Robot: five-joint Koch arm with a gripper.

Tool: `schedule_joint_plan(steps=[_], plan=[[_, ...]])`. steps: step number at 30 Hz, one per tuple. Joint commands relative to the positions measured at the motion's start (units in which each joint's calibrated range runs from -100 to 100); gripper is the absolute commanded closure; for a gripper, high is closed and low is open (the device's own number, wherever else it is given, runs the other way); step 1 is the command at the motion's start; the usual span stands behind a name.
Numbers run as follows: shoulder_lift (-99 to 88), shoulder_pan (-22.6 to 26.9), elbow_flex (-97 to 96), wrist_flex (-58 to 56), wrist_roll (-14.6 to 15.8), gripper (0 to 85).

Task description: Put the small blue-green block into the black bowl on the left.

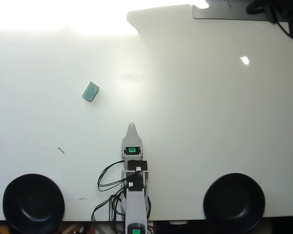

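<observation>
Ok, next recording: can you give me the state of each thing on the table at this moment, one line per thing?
Small blue-green block: lying loose on the white table, up and left of the arm in the overhead view, untouched.
Left black bowl: upright, empty.
Right black bowl: upright, empty.
Gripper: holding nothing, apart from the block; only one tip shows, so open or shut can't be told.

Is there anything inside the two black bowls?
No. The left black bowl and right black bowl both look empty; their lowest edges are cut off. The blue-green block sits on the table.
</observation>
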Motion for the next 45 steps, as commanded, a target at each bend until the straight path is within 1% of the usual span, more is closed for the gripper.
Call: schedule_joint_plan(steps=[1,27,29,31,32,35,39,40,43,45], plan=[[-0.68,1.07,-1.66,-1.26,0.10,37.3],[-0.89,1.61,-1.66,0.03,-0.05,37.6],[-1.11,2.39,-1.66,0.03,-1.17,37.5],[-1.21,2.93,-1.66,0.12,-4.30,37.6],[-1.21,3.13,-1.38,0.12,-5.18,37.7],[-1.11,3.52,2.22,-1.10,-5.57,38.7],[-1.00,5.81,8.50,-5.96,-6.20,38.8],[-0.57,6.30,9.89,-5.96,-7.13,38.8],[6.50,8.30,16.27,-6.94,-7.96,39.1],[12.18,9.43,20.61,-6.86,-9.08,39.2]])
